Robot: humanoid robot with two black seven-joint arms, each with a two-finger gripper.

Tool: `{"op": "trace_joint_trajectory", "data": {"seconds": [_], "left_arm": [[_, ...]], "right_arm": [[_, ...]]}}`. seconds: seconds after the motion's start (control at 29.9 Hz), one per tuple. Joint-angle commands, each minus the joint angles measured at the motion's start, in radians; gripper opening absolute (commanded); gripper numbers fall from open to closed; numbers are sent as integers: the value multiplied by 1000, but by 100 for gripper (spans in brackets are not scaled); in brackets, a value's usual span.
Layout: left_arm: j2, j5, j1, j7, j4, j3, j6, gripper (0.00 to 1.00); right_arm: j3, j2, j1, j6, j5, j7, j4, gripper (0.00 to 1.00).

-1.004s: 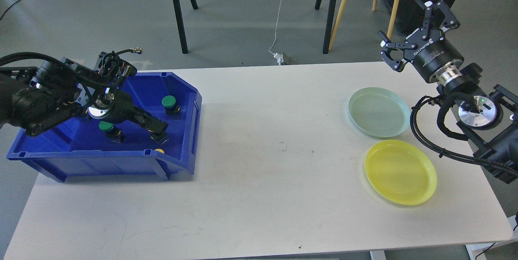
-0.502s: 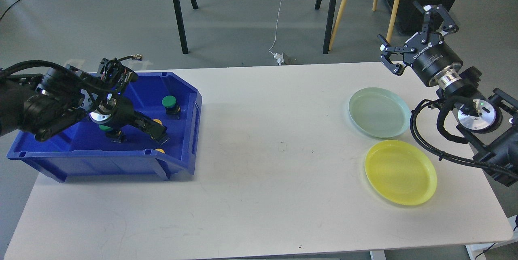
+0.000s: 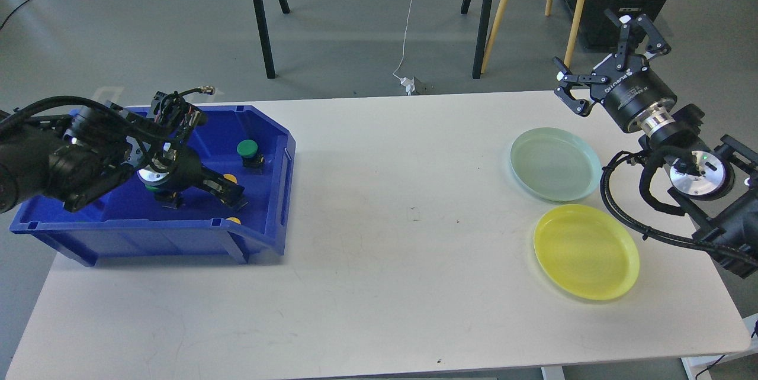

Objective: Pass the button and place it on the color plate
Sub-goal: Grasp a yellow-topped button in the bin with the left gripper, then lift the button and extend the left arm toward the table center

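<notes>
The blue bin (image 3: 278, 155) stands at the table's left and holds several buttons. A green button (image 3: 247, 148) stands at its back right. A second green button (image 3: 153, 188) is mostly hidden under my left wrist. One yellow button (image 3: 230, 179) lies right beside my left gripper's fingers and another (image 3: 234, 221) lies at the front wall. My left gripper (image 3: 233, 193) is low inside the bin, dark, and its fingers cannot be told apart. My right gripper (image 3: 594, 42) is open and empty, raised beyond the table's far right edge. The pale green plate (image 3: 555, 164) and the yellow plate (image 3: 586, 251) are empty.
The white table (image 3: 385, 238) carries only the bin and the two plates. Chair and easel legs (image 3: 485, 13) stand on the floor behind it. My right arm (image 3: 693, 173) hangs over the table's right edge next to the plates.
My left gripper has sunk lower in the bin and shifted slightly, now covering more of the second green button. My right gripper has shifted slightly and stayed open.
</notes>
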Motion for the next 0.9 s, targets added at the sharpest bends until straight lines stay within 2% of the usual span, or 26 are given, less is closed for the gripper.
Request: {"op": "trace_joint_trajectory", "data": {"seconds": [0.0,0.17,0.27,0.4,0.5,0.64,0.7,0.8,0.87], "left_arm": [[1,-3,-1,0,0,0,10,47],[3,2,0,0,0,0,14,15],[3,2,-1,0,0,0,27,7],[31,-7,-18,0,-21,-14,21,5],[121,-7,-52,0,-84,-65,5,5],[282,-9,-142,0,-291,-161,-72,5],[366,-9,-165,0,-409,-232,-72,5],[437,-64,-152,0,-550,-371,-72,5],[439,-192,-118,0,-609,-439,-72,6]], "right_arm": [[0,-1,-3,0,0,0,0,100],[2,-1,-4,0,0,0,0,100],[2,-1,-4,0,0,0,0,100],[2,-1,-3,0,0,0,0,100],[6,-2,-3,0,2,-3,1,100],[26,-4,-3,0,9,-14,-9,100],[25,-7,5,0,9,-14,-43,100],[25,-27,8,0,11,-12,-49,100],[20,-42,5,0,8,-11,-43,100]]}}
